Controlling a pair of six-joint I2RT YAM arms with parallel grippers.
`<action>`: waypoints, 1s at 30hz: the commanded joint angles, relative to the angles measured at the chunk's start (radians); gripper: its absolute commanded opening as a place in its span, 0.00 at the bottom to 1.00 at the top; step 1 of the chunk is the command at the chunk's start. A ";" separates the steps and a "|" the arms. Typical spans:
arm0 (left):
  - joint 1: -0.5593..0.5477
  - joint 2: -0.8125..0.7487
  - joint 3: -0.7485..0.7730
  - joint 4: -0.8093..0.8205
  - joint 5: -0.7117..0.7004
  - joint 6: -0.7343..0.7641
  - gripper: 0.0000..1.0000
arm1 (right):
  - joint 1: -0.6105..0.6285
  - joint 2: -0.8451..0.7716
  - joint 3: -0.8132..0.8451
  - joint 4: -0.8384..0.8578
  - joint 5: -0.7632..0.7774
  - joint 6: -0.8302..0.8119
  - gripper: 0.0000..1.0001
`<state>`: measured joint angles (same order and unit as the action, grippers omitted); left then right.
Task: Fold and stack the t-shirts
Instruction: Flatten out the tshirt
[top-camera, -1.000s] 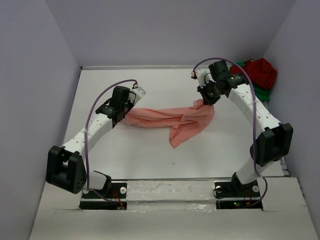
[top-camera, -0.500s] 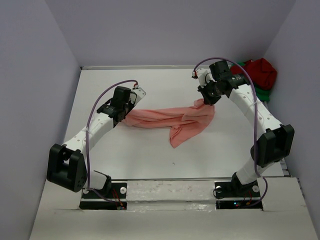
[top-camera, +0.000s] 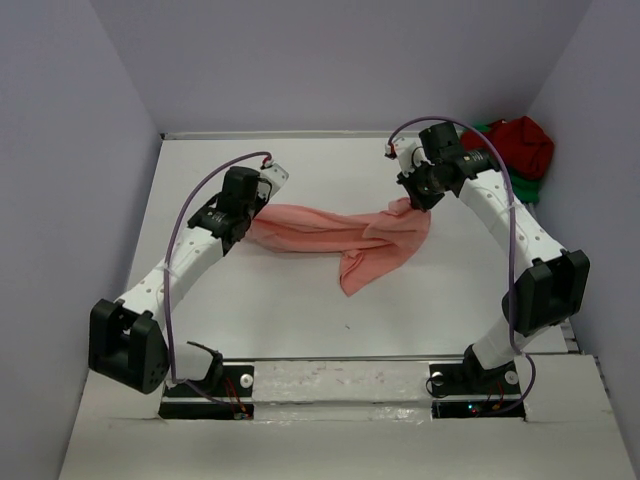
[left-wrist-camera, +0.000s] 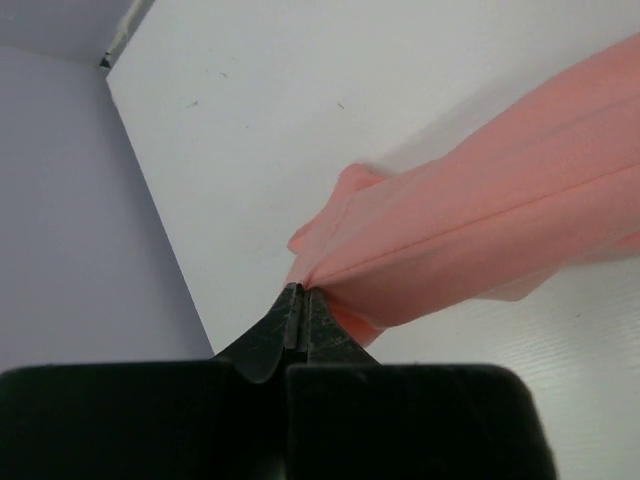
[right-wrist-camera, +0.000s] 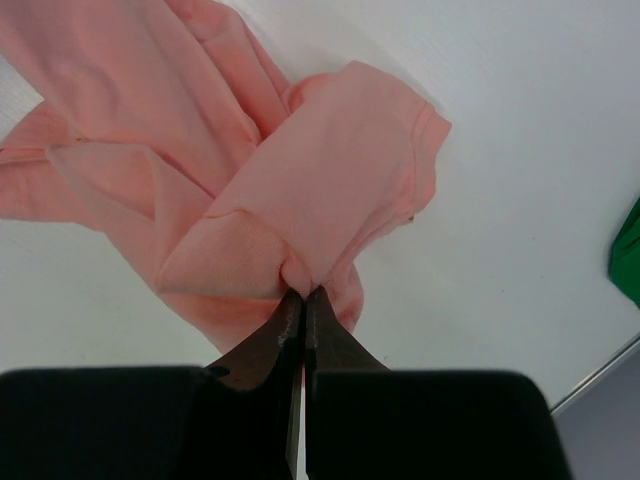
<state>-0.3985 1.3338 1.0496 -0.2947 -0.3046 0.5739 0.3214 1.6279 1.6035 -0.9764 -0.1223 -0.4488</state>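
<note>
We have the soft salmon-pink cloth t-shirt (top-camera: 340, 235) strung as a twisted band across the middle of the overhead frame. It hangs above the white table (top-camera: 300, 310), and a loose flap droops toward lower centre. Our left gripper (left-wrist-camera: 301, 296) is clamped tight on a bunched corner at the band's left end. Our right gripper (right-wrist-camera: 303, 296) is pinched closed on a hemmed sleeve fold at the right end. The crumpled dark red t-shirt (top-camera: 522, 145) lies heaped in the upper right corner. A sliver of the bright green t-shirt (right-wrist-camera: 630, 255) shows at the right edge of the right wrist view.

We judge 2 risks:
1. Each pinch takes only a thin edge, so pulling the ends apart could slip the cloth free.
2. The band is roped, so setting it down like this would trap wrinkles.
</note>
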 joint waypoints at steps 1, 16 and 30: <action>-0.005 -0.131 0.085 0.081 -0.088 0.007 0.00 | -0.005 -0.046 0.048 0.038 0.044 -0.001 0.00; 0.000 -0.200 0.155 0.172 -0.228 0.135 0.00 | -0.005 -0.063 0.200 0.071 0.185 -0.008 0.00; 0.012 -0.202 0.174 0.157 -0.258 0.141 0.00 | -0.005 -0.106 0.303 0.140 0.250 -0.019 0.00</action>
<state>-0.3973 1.1515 1.1679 -0.1650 -0.4980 0.6804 0.3218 1.5929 1.8389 -0.9260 0.0540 -0.4530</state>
